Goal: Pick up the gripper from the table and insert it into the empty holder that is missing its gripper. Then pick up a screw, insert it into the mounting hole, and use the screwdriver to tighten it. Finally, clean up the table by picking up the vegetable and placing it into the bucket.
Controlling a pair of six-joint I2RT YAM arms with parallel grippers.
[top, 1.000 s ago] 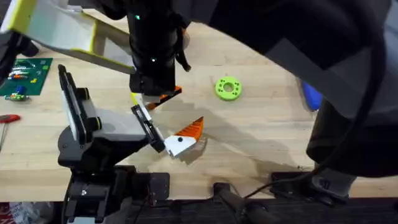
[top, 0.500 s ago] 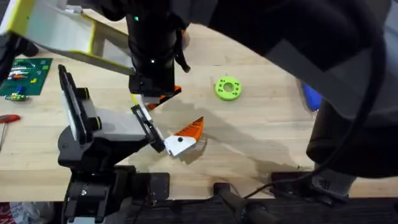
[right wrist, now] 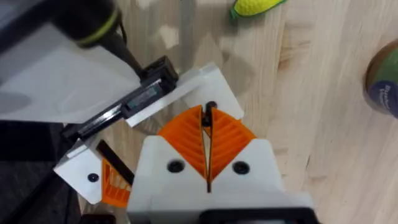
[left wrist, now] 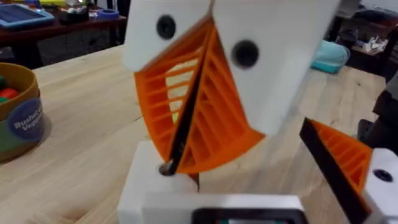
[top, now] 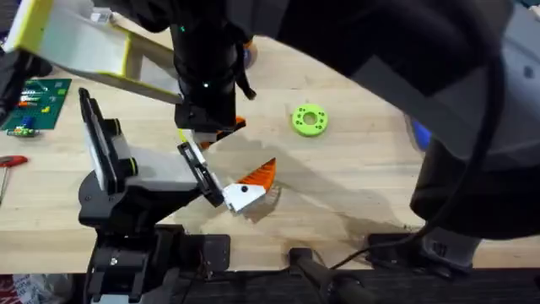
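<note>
Vegetable (right wrist: 256, 6) beyond right gripper (right wrist: 206, 134)

Light wood table (top: 354, 181): green ring (top: 309, 119), circuit board (top: 34, 103), yellow vegetable (right wrist: 256, 6), bucket (left wrist: 18, 112) resting directly on it.

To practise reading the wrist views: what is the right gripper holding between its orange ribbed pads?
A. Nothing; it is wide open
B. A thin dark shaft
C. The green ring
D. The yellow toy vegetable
B: in the right wrist view the right gripper has its pads closed on a thin dark shaft, while the vegetable lies apart on the table.
</note>
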